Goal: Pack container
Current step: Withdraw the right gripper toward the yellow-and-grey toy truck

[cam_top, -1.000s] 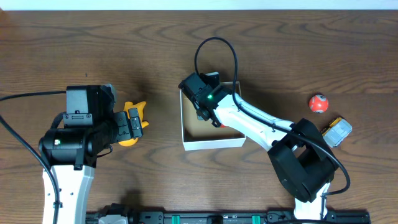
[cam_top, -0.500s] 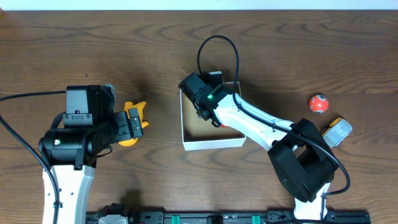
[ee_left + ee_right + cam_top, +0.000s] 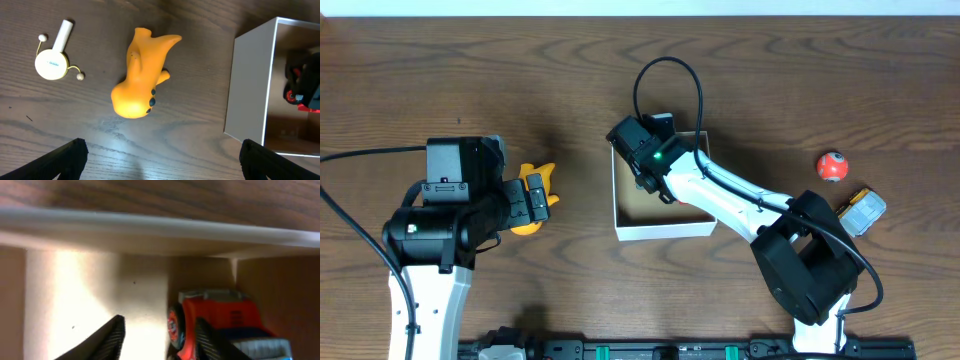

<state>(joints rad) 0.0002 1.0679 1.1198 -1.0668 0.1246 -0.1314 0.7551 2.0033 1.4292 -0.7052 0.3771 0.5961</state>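
Wooden table, container beneath right hand

Dark wood-grain table

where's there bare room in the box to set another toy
Bare cardboard floor runs along the container's left and near walls, beside the red toy vehicle. Around that vehicle, under the right gripper, it is crowded. Outside, open wood lies between the yellow toy and the container.
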